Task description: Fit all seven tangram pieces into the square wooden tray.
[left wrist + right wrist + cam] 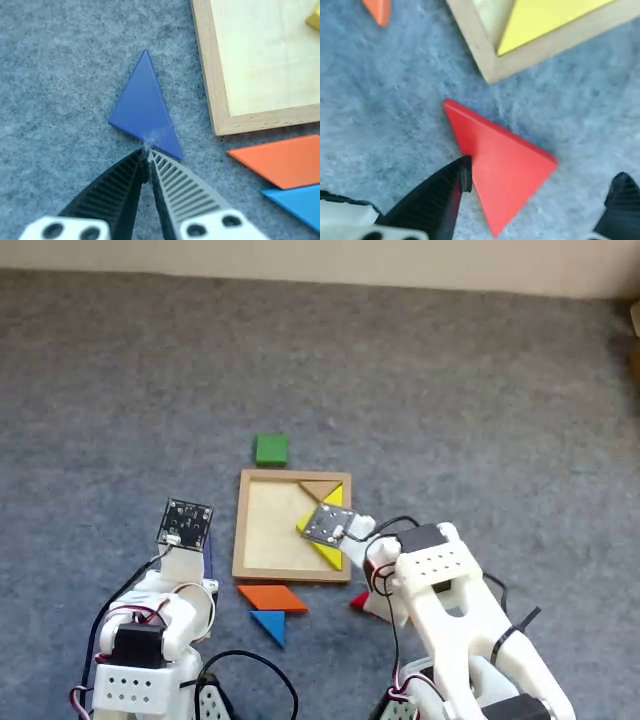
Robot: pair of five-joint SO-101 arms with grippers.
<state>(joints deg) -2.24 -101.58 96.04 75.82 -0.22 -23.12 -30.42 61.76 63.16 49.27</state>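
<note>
The square wooden tray (242,540) holds a brown triangle (320,488) and a yellow triangle (332,554), partly under the right arm. My left gripper (147,155) is shut, its tips touching the edge of a dark blue triangle (142,107) that lies flat on the carpet beside the tray (210,75). My right gripper (540,192) is open, straddling a red triangle (500,165) just off the tray's corner (485,55). An orange parallelogram (272,597) and a light blue triangle (270,624) lie in front of the tray. A green square (271,449) sits behind it.
Everything rests on grey carpet. The orange parallelogram (280,160) and light blue triangle (297,202) lie close to the left gripper. Open carpet stretches behind the tray and to both sides.
</note>
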